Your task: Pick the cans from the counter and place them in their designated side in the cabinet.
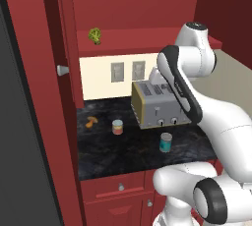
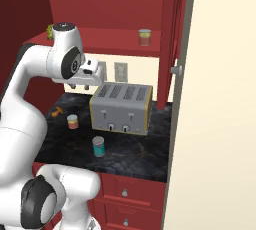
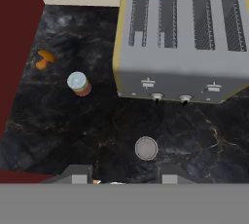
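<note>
A teal-labelled can stands on the black counter in front of the toaster. From above, its silvery top lies between my fingertips. The red-and-yellow can stands further left. My gripper hangs open and empty well above the counter, over the teal can. On the right side of the red cabinet shelf stands another can.
A grey four-slot toaster sits at the back of the counter. A small orange item lies near the left wall. On the left of the shelf is a green leafy lump. The cabinet door stands open.
</note>
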Controlling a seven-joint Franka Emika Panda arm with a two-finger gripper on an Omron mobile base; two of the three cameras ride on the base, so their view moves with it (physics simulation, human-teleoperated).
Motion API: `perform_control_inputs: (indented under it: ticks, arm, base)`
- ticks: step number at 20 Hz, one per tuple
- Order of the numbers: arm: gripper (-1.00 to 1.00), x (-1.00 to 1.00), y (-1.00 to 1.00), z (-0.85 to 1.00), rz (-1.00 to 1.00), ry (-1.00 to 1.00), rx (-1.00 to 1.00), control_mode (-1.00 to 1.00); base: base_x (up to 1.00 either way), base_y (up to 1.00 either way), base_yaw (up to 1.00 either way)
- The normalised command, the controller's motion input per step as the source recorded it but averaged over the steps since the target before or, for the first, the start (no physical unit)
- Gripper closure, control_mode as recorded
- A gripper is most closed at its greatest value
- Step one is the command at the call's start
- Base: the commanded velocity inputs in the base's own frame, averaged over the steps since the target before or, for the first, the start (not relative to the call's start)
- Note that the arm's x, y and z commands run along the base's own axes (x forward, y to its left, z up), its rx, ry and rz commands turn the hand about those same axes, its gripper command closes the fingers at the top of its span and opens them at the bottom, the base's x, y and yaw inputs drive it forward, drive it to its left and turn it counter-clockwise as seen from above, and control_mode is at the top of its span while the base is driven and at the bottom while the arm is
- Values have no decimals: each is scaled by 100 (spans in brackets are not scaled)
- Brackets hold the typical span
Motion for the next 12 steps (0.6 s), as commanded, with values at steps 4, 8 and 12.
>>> perform_control_inputs:
  ticks: [4, 8, 12]
  arm:
    - [-100, -4, 0, 0, 0, 0, 0, -100]
    - [-100, -30, 0, 0, -3, -1, 0, -100]
    - [-100, -33, 0, -3, -4, 0, 0, -100]
  base:
    - [0, 0, 0]
    - [0, 0, 0]
    - [0, 0, 0]
